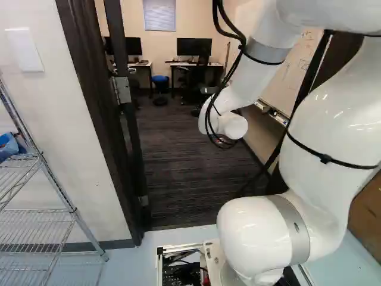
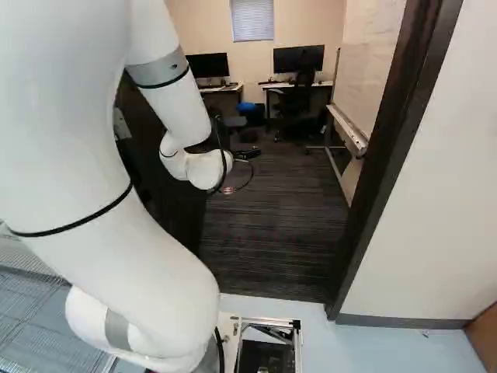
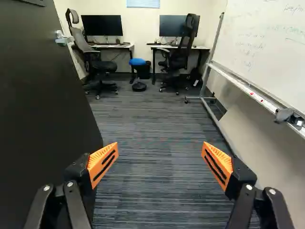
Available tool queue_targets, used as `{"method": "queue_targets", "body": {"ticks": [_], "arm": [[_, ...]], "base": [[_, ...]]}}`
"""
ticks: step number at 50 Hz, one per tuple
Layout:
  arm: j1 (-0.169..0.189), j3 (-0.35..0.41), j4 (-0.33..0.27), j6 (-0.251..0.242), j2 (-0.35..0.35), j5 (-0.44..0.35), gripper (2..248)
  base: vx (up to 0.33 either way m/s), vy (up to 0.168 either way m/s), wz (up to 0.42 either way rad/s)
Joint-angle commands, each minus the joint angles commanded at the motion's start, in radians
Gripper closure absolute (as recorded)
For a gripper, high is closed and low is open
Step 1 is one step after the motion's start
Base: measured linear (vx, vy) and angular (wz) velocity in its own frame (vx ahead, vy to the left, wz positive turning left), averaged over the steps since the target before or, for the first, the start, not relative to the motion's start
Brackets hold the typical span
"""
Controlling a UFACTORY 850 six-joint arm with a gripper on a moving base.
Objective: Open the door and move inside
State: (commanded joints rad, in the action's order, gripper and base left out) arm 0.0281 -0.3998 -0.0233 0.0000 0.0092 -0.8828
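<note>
Ahead of the base, the gripper point(image 2: 247, 154) reaches through the doorway, partly hidden by the wrist. Its orange-padded fingers stand wide apart in the wrist view, the gripper point(image 3: 160, 162) holding nothing. The dark door point(image 3: 43, 105) stands swung inward, beside one finger; its lever handle point(image 3: 62, 39) is farther off, near the door's far edge. Whether that finger touches the door I cannot tell. In the left base view the dark door frame point(image 1: 98, 113) shows with a metal hinge point(image 1: 122, 89). The other side of the frame point(image 2: 392, 148) stands at the right of the right base view.
Dark striped carpet point(image 3: 152, 124) covers the room's floor. A wheeled whiteboard point(image 3: 262, 52) lines the side opposite the door. Desks with monitors point(image 3: 101, 26), office chairs point(image 3: 178, 52) and a blue stool point(image 3: 137, 62) stand at the back. A wire rack point(image 1: 41, 208) is outside, left of the doorway.
</note>
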Motion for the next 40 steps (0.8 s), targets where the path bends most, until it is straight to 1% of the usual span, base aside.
{"method": "queue_targets", "body": {"ticks": [20,40], "arm": [[-0.013,0.145,0.011,0.000,0.125,0.005,3],[-0.022,0.246,0.018,0.000,0.212,0.008,3]], "base": [[0.000,0.000,0.000],[0.000,0.000,0.000]]}}
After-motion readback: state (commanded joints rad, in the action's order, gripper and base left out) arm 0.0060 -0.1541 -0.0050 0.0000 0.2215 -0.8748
